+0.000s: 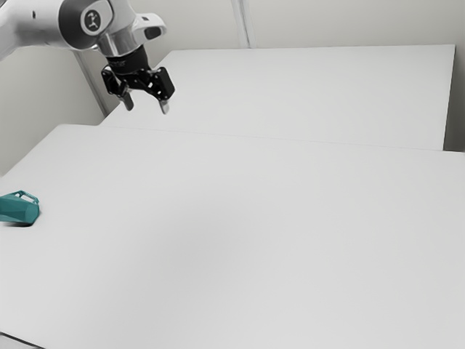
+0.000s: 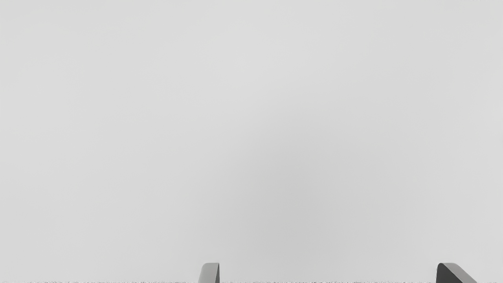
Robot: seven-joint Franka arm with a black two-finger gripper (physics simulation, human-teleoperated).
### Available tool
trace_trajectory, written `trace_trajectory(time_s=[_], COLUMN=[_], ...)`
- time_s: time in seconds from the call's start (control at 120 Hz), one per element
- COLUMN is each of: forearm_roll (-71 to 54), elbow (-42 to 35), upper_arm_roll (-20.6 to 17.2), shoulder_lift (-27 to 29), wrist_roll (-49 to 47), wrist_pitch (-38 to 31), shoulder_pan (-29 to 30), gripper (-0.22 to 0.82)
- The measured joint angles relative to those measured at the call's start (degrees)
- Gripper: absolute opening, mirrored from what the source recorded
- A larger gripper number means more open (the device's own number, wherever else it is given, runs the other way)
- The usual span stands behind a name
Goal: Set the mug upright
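My gripper [image 1: 146,105] hangs high above the white table, toward the upper left of the exterior view. Its two fingers stand wide apart with nothing between them, and in the wrist view the gripper [image 2: 328,273] is likewise open over bare white surface. A teal mug [image 1: 20,209] lies on its side at the exterior view's left edge, its handle pointing up and part of its body cut off by the picture's edge. The mug is well apart from the gripper, lower and nearer the exterior camera.
The white table [image 1: 240,240] spreads across the exterior view. Behind it is another white surface [image 1: 290,94], with pale walls [image 1: 349,22] beyond. A thin dark line [image 1: 22,340] crosses the exterior view's lower left corner.
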State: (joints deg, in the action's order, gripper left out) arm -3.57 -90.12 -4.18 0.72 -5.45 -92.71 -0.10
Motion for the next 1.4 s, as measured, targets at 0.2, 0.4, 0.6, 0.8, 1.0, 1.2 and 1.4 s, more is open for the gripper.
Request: trace_trajectory(time_s=[0.2, 0.4, 0.6, 0.8, 1.0, 1.2, 1.4], forearm_roll=[3.0, 5.8, 10.0, 13.0, 15.5, 16.0, 16.7], elbow=[-4.6, -8.0, -9.7, -10.4, -10.4, -10.4, -9.7], upper_arm_roll=[-0.1, -0.1, 0.1, 0.2, 0.2, 0.2, 0.1], shoulder_lift=[2.2, 1.9, 1.3, -0.7, -3.5, -6.1, -9.2], wrist_roll=[-0.7, 3.3, 13.4, 24.3, 33.9, 41.0, 47.3], wrist_pitch=[0.4, -2.0, -5.0, -7.2, -8.5, -9.2, -9.0], shoulder_pan=[3.5, 12.8, 20.0, 24.8, 29.8, 37.6, 42.1], gripper=[0.6, 0.6, 0.6, 0.6, 0.6, 0.6, 0.6])
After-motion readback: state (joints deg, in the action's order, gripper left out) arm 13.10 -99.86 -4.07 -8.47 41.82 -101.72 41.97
